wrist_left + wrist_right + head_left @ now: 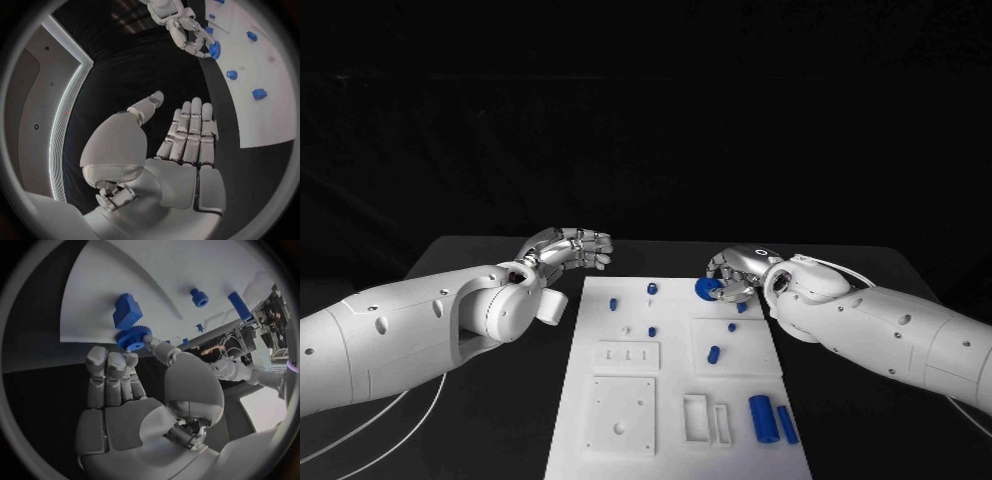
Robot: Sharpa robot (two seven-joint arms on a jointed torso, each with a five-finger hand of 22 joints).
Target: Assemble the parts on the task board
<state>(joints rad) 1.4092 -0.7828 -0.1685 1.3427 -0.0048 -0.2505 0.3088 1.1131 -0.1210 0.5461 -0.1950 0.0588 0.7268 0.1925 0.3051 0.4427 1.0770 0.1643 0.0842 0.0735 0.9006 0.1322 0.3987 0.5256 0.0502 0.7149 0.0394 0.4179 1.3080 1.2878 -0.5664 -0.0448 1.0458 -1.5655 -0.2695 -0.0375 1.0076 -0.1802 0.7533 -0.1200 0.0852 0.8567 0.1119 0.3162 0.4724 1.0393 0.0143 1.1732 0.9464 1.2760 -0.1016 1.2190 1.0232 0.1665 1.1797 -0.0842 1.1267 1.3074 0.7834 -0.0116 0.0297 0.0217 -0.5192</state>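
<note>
The right hand (pixel 740 272) pinches a blue gear (pixel 708 288) over the far right of the task board (pixel 678 440). The left hand (pixel 568 248) hovers with fingers apart, holding nothing. So light a pinch could drop the gear.

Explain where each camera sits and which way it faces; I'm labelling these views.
Head view: looks down from the robot's head at the task board; both arms show.
Left wrist view: behind the left hand, facing the board's edge.
Right wrist view: behind the right hand, facing the board.
Shared: all show the right hand holding the blue gear.
</note>
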